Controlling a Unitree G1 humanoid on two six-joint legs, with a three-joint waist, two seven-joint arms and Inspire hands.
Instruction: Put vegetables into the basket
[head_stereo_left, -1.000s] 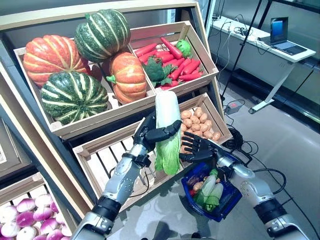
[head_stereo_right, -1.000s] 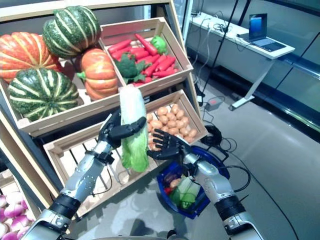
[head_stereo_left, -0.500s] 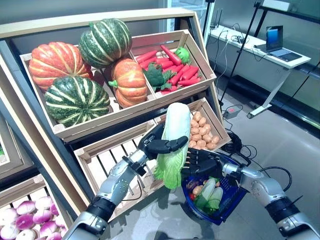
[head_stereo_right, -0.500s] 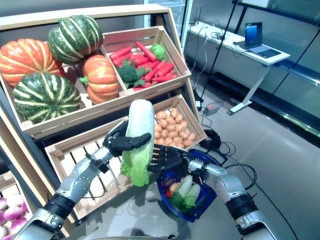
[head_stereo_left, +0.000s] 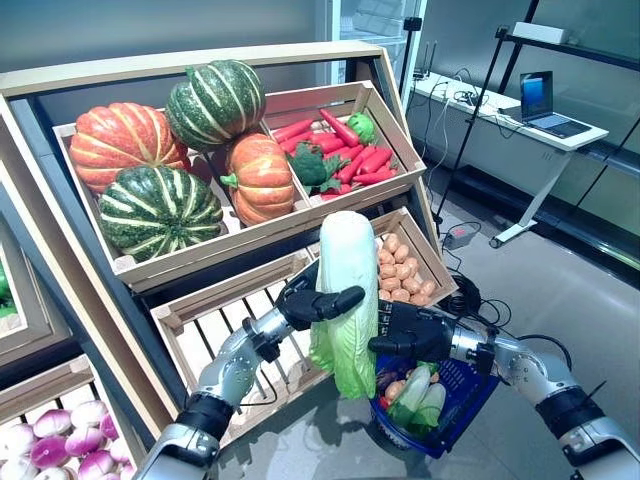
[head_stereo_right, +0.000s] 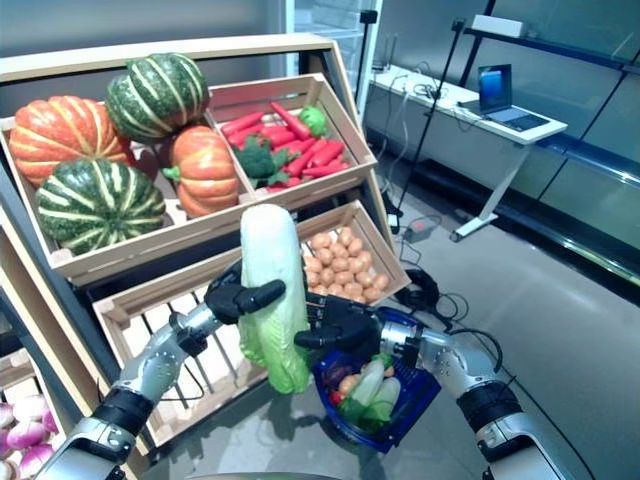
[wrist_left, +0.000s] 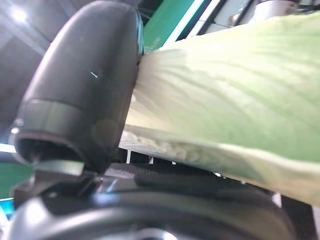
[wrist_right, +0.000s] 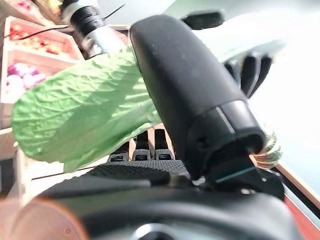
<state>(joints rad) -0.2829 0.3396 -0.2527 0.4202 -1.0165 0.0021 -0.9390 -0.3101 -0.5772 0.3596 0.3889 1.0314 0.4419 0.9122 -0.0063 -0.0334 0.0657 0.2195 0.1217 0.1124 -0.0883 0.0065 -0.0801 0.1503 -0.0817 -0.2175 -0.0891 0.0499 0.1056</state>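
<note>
My left hand (head_stereo_left: 310, 303) is shut on a long pale-green napa cabbage (head_stereo_left: 345, 290) and holds it upright, leafy end down, in front of the stand's lower crate. Its thumb (wrist_left: 85, 80) presses on the cabbage (wrist_left: 235, 95) in the left wrist view. My right hand (head_stereo_left: 415, 333) is open, its straight fingers against the cabbage's lower leaves (wrist_right: 85, 110), just above the rim of the blue basket (head_stereo_left: 462, 395). The basket stands on the floor and holds green-white leafy vegetables (head_stereo_left: 418, 390) and a small orange-brown round one (head_stereo_left: 393, 389).
A wooden stand (head_stereo_left: 150, 270) with slanted crates rises right behind both hands; the lower right crate's edge (head_stereo_left: 440, 280) is close to the basket. A white desk with a laptop (head_stereo_left: 545, 100) stands at the far right across grey floor (head_stereo_left: 590, 290).
The left hand has carried the cabbage right toward the basket. The right hand's fingers now lie against its lower leaves. The camera has shifted.
</note>
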